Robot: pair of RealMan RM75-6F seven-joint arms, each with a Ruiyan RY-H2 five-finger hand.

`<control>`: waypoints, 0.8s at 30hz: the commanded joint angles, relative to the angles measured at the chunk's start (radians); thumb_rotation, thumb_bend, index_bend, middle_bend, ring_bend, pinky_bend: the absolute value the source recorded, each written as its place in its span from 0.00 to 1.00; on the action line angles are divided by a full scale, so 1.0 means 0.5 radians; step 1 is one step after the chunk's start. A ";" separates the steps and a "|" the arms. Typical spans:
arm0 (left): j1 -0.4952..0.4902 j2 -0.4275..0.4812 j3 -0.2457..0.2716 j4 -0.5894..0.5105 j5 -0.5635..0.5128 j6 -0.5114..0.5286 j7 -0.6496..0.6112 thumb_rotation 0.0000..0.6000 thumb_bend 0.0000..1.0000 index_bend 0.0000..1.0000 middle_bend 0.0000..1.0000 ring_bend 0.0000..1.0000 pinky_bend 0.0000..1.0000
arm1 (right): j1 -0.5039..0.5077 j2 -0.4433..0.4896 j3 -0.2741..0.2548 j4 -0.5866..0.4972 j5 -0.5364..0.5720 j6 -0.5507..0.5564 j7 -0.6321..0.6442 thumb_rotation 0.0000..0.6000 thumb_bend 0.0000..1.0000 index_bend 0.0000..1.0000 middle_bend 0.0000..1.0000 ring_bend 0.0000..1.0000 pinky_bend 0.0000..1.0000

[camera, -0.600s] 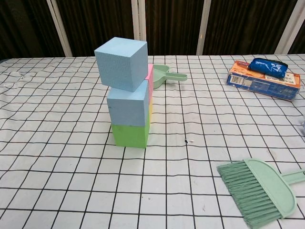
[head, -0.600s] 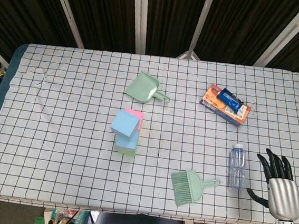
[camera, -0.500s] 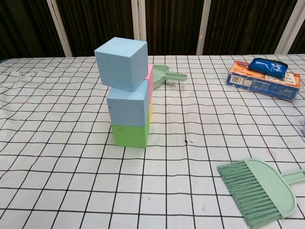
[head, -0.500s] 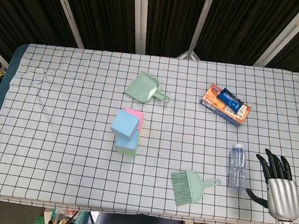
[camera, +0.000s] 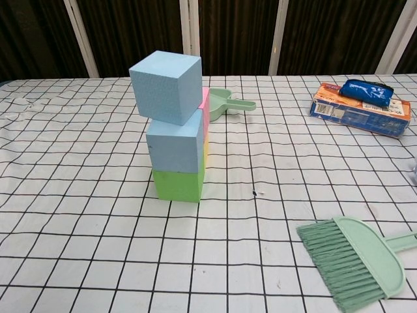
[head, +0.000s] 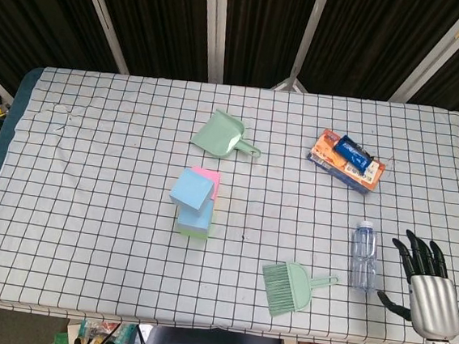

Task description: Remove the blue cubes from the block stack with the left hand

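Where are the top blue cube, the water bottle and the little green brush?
top blue cube [camera: 166,87], chest view, front face
water bottle [head: 363,258], head view, clear body
green brush [camera: 348,262], chest view, bristles

The block stack [camera: 174,130] stands alone near the middle of the worktop [head: 91,175], and the checked cloth to its left and toward the near edge lies bare, so that side is wide open. Just behind the stack a pink block [camera: 205,107] touches it, and beyond that lies a green dustpan [head: 222,134], crowding the far side. To the right the cloth stays open for a stretch, then a green brush [head: 290,285], a water bottle [head: 363,255] on its side and an orange box [head: 346,160] stand in the way. The right hand [head: 428,287], fingers [head: 422,251] spread, sits at the near right corner, well apart from the stack.
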 commanded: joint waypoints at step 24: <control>-0.863 0.770 -0.252 -0.720 -0.493 -1.238 0.353 1.00 0.07 0.00 0.00 0.00 0.16 | -0.002 -0.068 -0.016 -0.055 0.028 -0.032 -0.199 1.00 0.12 0.16 0.03 0.10 0.00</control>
